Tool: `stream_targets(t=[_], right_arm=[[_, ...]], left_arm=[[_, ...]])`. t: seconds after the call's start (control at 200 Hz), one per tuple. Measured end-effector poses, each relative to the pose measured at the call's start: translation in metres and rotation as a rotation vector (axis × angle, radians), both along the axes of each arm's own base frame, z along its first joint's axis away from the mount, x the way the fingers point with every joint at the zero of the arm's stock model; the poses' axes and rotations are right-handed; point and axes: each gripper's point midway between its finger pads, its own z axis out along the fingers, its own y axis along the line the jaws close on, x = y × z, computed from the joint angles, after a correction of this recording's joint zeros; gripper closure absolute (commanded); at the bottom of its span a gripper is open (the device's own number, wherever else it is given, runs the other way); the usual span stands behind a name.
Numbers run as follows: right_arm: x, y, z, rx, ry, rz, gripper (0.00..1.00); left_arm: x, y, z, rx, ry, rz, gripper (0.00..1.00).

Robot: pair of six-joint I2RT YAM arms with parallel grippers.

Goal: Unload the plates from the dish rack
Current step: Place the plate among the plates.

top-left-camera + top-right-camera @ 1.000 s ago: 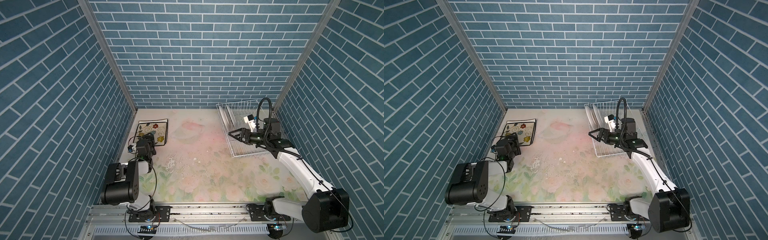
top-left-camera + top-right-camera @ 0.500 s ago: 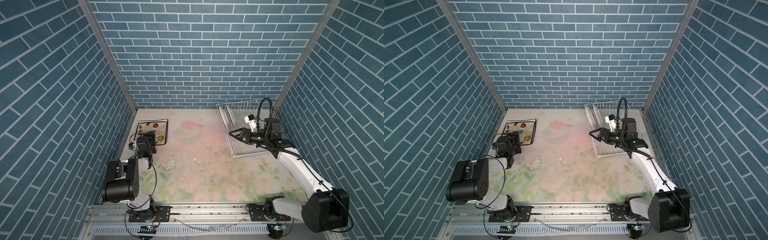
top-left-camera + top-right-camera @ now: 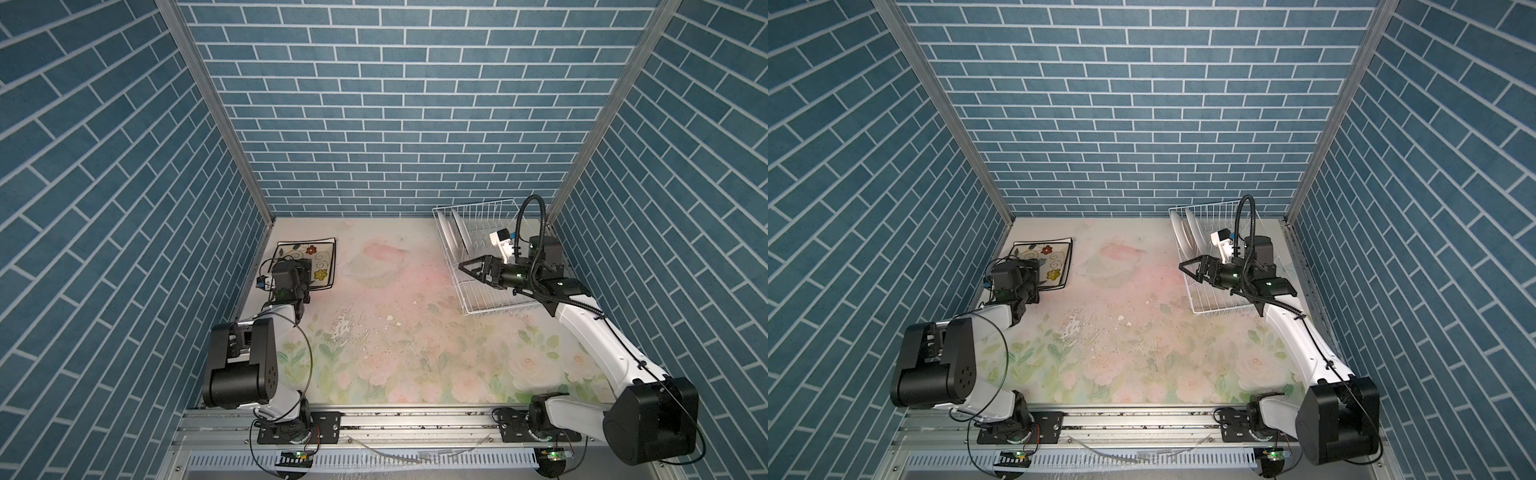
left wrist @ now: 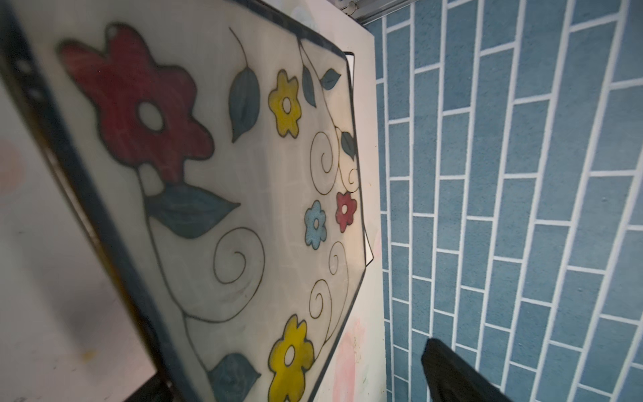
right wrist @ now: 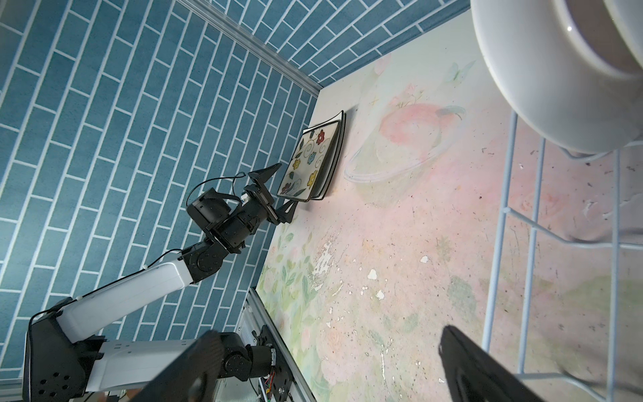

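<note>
A white wire dish rack (image 3: 482, 297) sits on the desk (image 3: 395, 332) at centre right in both top views. Two round white plates (image 3: 457, 232) stand on edge at its upper-left end, held upright by the tines. The right gripper (image 3: 467, 268) hovers over the rack just below them, fingers apart and empty, holding still and pointing left.

At centre left, two square black-rimmed plates lie stacked flat, likely the unloading spot: a flowered plate (image 3: 309, 255) on a second square plate (image 5: 332, 167). The left gripper (image 5: 286, 185) sits at the stack's lower edge, fingers apart, clamping nothing.
</note>
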Motion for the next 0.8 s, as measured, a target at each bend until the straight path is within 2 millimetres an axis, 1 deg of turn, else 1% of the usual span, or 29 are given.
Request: stream_targets(t=[0.075, 0.46, 0.53, 0.8], right_arm=[[0.000, 0.000, 0.000, 0.001, 0.000, 0.000, 0.01], [0.000, -0.001, 0.000, 0.000, -0.004, 0.001, 0.02], [0.000, -0.001, 0.000, 0.000, -0.004, 0.001, 0.01], [0.000, -0.001, 0.000, 0.001, -0.004, 0.001, 0.01]], left_arm=[[-0.001, 0.000, -0.003, -0.001, 0.012, -0.001, 0.00], [-0.002, -0.001, -0.008, -0.004, 0.048, -0.004, 0.00], [0.000, -0.001, -0.009, -0.007, 0.061, -0.006, 0.00], [0.008, -0.003, -0.006, -0.013, 0.065, -0.017, 0.00]])
